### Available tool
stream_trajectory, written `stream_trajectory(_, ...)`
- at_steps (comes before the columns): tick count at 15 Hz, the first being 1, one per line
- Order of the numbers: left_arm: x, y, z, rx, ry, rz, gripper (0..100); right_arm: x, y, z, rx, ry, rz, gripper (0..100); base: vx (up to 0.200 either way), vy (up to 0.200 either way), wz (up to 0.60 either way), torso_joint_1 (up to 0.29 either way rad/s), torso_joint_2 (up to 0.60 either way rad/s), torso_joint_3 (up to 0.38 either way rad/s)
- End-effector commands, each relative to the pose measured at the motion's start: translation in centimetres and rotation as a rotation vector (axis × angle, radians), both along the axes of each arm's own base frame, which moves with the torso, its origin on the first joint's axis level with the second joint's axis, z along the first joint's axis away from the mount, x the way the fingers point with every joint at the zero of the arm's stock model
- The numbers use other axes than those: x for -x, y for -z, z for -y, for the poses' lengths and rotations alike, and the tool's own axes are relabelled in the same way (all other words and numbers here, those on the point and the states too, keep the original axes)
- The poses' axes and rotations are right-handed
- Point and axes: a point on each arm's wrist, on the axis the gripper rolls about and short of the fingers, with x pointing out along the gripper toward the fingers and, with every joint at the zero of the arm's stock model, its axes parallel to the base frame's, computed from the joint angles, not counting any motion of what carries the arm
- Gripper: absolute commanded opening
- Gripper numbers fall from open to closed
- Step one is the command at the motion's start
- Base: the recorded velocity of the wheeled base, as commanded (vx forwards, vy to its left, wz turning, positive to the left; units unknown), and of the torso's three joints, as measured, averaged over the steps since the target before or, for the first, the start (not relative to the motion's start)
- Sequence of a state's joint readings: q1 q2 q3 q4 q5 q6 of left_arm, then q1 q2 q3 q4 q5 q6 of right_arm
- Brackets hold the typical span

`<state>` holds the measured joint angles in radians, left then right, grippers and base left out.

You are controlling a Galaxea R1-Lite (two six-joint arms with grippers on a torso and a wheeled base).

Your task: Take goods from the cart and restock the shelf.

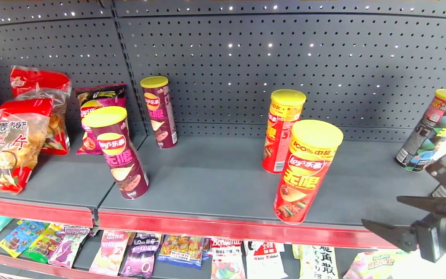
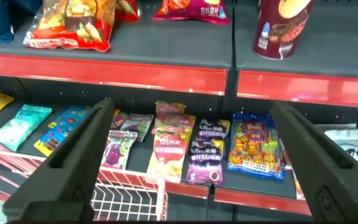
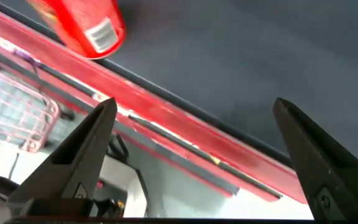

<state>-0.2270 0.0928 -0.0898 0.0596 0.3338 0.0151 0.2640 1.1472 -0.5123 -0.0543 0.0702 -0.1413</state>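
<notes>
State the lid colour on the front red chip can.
Yellow lid on the red can; head view shows it best.

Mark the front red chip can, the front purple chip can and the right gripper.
Front red chip can (image 1: 304, 176), head view, label middle.
Front purple chip can (image 1: 120, 159), head view, label middle.
Right gripper (image 1: 379, 210), head view, midway between fingertips.

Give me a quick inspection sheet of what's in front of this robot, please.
Surface: grey shelf, red front edge, partly stocked.
Job's things: two red cans, two purple cans, two patterned cans at far right, all standing; snack bags at left; pink wire cart.
Clutter: nothing seen.
Hands: left hand open, empty, near the cart; right hand open, empty, by the shelf edge.
Cables: nothing seen.
Surroundings: pegboard back wall; lower shelf of sachets.
</notes>
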Motion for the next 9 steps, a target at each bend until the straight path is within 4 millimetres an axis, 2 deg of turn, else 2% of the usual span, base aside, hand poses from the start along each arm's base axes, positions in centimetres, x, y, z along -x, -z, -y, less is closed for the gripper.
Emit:
stream_trajectory(1, -0.1, 0.5, 0.0, -0.005, -0.001, -0.020, 100, -3.1, 0.9, -1.1, 0.029, 0.014, -0.078, 100, 0.000, 0.000, 0.00, 0.000, 0.00, 0.000)
stream_trajectory(5, -0.2, 0.9, 0.1, -0.009, -0.001, -0.036, 100, -4.9, 1.5, -1.8, 0.092, 0.066, -0.110, 100, 0.000, 0.000, 0.00, 0.000, 0.00, 0.000)
stream_trajectory(9, -0.3, 1.2, 0.1, -0.011, -0.001, -0.045, 100, -6.1, 2.0, -3.4, 0.107, 0.016, -0.134, 100, 0.000, 0.000, 0.00, 0.000, 0.00, 0.000)
